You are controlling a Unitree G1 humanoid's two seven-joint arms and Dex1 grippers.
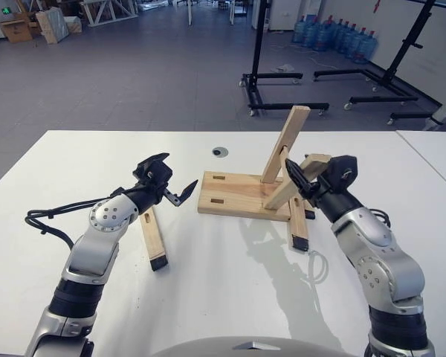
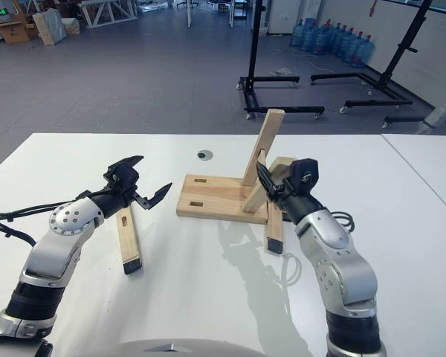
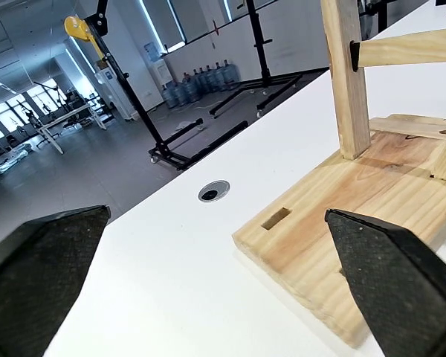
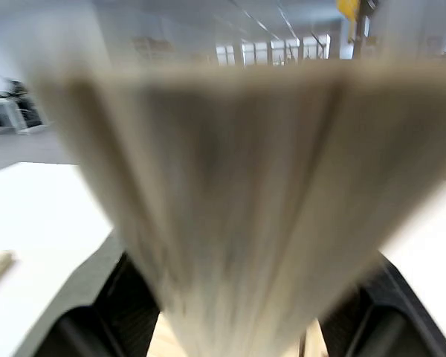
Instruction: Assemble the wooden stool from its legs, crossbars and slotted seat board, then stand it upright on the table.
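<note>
Table (image 1: 223, 297), white, nearest edge to far edge:

- Loose leg (image 1: 154, 242) lies flat on the table under the left forearm, dark-capped end toward the robot. Nothing holds it.
- Second loose leg (image 1: 299, 227) lies flat off the near right corner of the seat board, dark cap toward the robot, below the right wrist. Cannot tell whether its far end touches the board.
- Left gripper (image 1: 179, 169): fingers spread wide, nothing between them. It hovers above the table just left of the seat board and clear of it. In the left wrist view the board's near corner and one slot sit between the two finger pads (image 3: 390, 275), farther off.
- Right gripper (image 1: 296, 182): fingers clamped around the tilted leg (image 1: 312, 165). The right wrist view has the wood right up against the camera, with a finger on either side.
- Seat board (image 1: 230, 193) lies flat at mid-table, two empty slots showing at its left end.
- The tilted leg leans from the board's right end up toward the right.
- Upright leg (image 1: 286, 141) stands in the right part of the board, leaning slightly right.
- Crossbar (image 3: 409, 48) enters the side of the upright leg, well above the board.
- Grommet hole (image 1: 220, 152) in the tabletop beyond the board.
- Floor behind: black rolling stands (image 1: 282, 82), water bottles (image 1: 334, 33) by the far wall
</note>
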